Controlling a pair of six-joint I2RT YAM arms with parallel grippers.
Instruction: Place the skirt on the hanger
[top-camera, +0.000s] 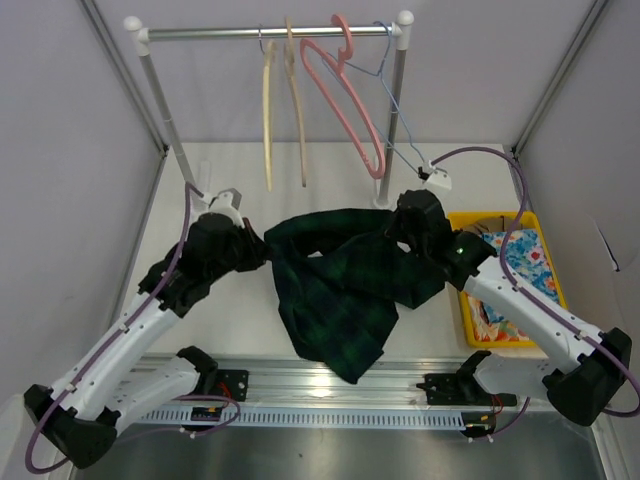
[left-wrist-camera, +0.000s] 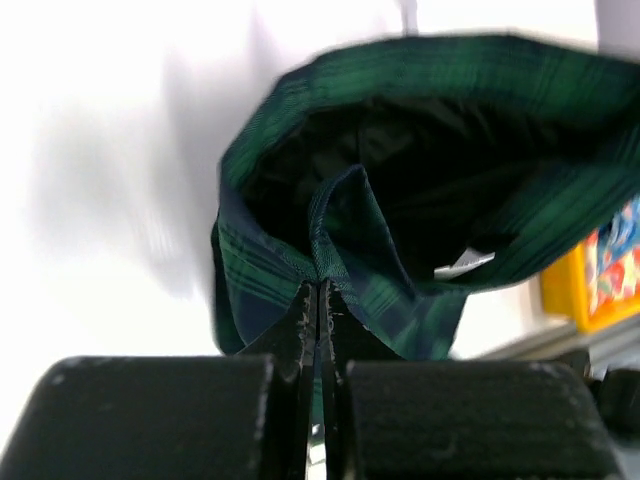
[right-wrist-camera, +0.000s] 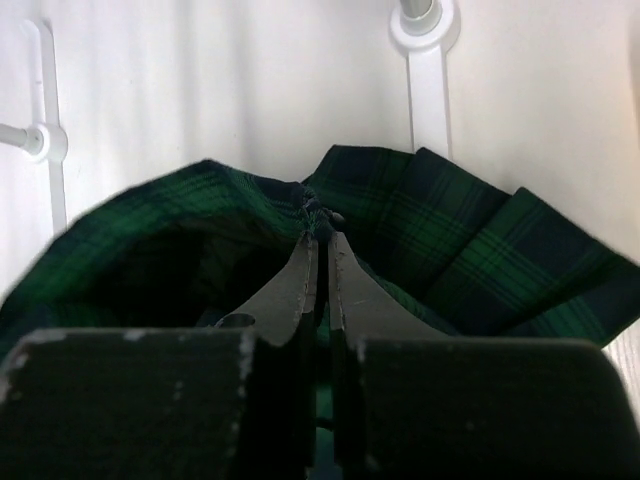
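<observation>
In the middle of the table, between the two arms, the skirt (top-camera: 340, 295) sags in a loose swag, its upper edge strung from one gripper to the other and the rest drooping toward the near edge. It looks soft and light, all pleats and no stiffness, so I'd expect it to fold and slump wherever nothing supports it. The banded top edge seems the firmest place to hold, taken at two well-separated spots so the opening stays spread. That is roughly the hold now. The left gripper (left-wrist-camera: 320, 288) has its jaws pressed together on a pinch of that plaid edge, and from its wrist the skirt gapes open, showing the dark lining and a small white label. The right gripper (right-wrist-camera: 320, 228) is likewise clamped tight on a fold of the edge, pleats fanning off to one side. The hanger (top-camera: 268, 110) hangs on the rail (top-camera: 220, 33) at the back, well apart from the skirt, with a tan hanger (top-camera: 297, 110) just beside it and a pink hanger (top-camera: 352, 110) further along.
</observation>
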